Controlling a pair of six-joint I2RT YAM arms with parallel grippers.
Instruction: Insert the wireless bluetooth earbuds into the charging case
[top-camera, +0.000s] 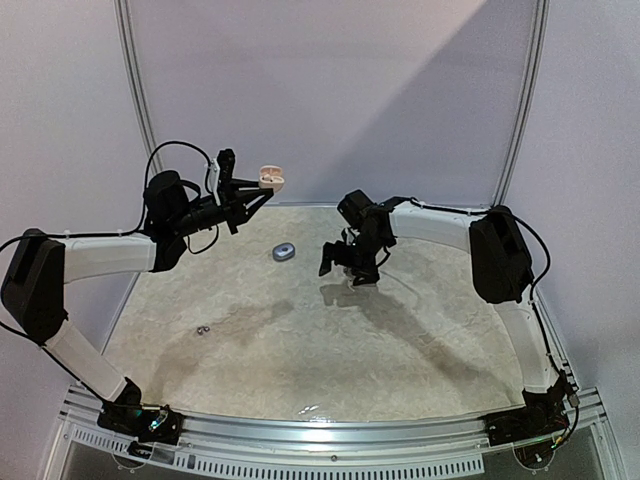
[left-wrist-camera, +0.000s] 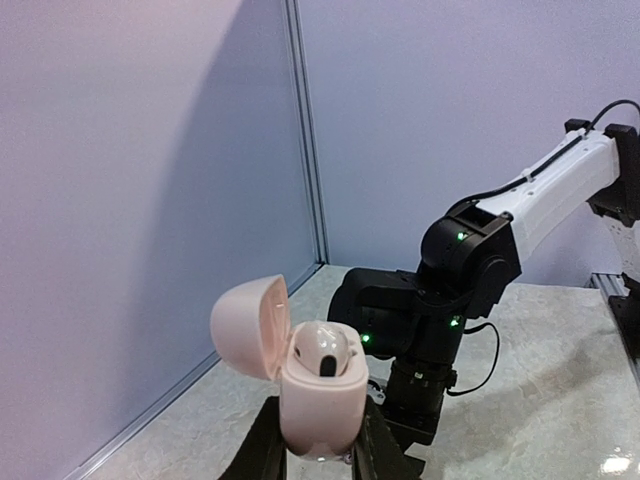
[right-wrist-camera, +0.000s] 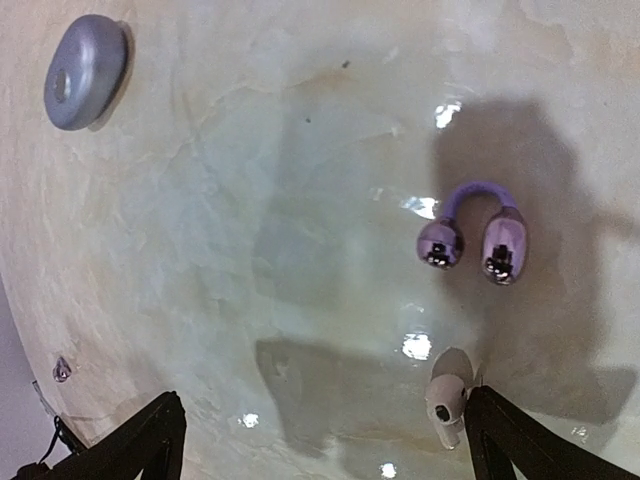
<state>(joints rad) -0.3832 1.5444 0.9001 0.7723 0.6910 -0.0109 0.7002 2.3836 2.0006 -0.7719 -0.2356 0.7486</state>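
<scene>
Currently held: my left gripper (left-wrist-camera: 318, 430) is closed on the pink charging case (left-wrist-camera: 322, 390), one finger against each side of its lower body.
Case position: upright and raised off the worktop (top-camera: 330, 360), above its far left corner.
Case lid: the lid (left-wrist-camera: 248, 325) is hinged back, leaving the cavity exposed.
Seated earbud (left-wrist-camera: 325, 352): whitish, resting inside the open cavity.
Right gripper (right-wrist-camera: 325, 400): my jaws stand wide apart and hold nothing; they point down at the worktop near its far edge, right of centre.
Loose whitish earbud (right-wrist-camera: 447, 395): lying on the worktop between my right fingers, just beside the inner face of one of them; I cannot tell whether they touch.
Clip earbud (right-wrist-camera: 470, 232): two shiny rounded ends joined by a purplish arch, lying flat near the loose whitish earbud but apart from it.
Grey case (top-camera: 284, 252): closed, on the worktop near the far edge, left of my right gripper.
Small dark earbud (top-camera: 203, 329): on the worktop toward the left edge, well apart from the other items.
</scene>
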